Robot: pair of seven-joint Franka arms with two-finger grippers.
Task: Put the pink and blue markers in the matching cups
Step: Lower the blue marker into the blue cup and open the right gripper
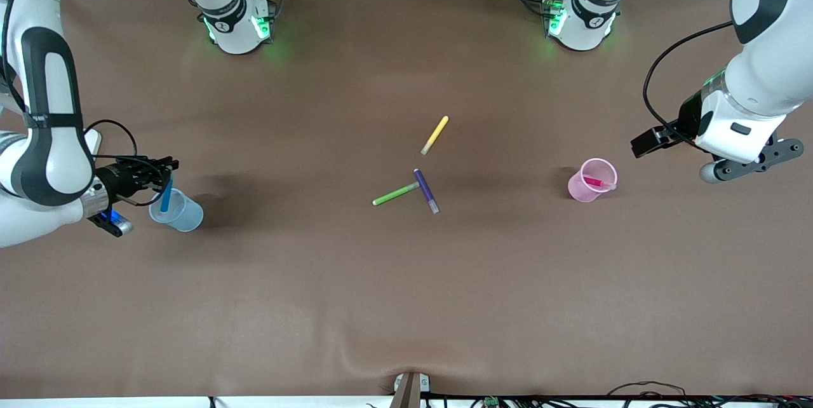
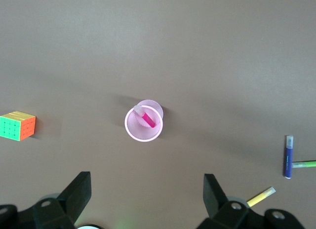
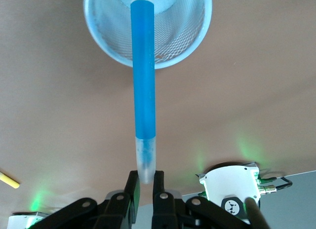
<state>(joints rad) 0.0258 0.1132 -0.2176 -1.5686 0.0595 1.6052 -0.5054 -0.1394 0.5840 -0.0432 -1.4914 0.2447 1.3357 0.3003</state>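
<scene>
My right gripper (image 1: 166, 174) is shut on the pale cap end of the blue marker (image 1: 166, 196). It holds the marker upright, with its lower end inside the pale blue cup (image 1: 185, 215) at the right arm's end of the table. In the right wrist view the fingers (image 3: 132, 185) pinch the marker (image 3: 143, 81) over the cup (image 3: 193, 37). The pink marker (image 1: 597, 183) leans inside the pale pink cup (image 1: 585, 190). My left gripper (image 1: 645, 143) is open and empty, up in the air toward the left arm's end of the table from that cup. The left wrist view shows that cup (image 2: 129, 131) with its marker (image 2: 147, 121).
A yellow pen (image 1: 435, 135), a green pen (image 1: 395, 194) and a dark purple pen (image 1: 426, 190) lie at mid-table, the green one touching the purple one. A colour cube (image 2: 19, 126) sits on the table in the left wrist view.
</scene>
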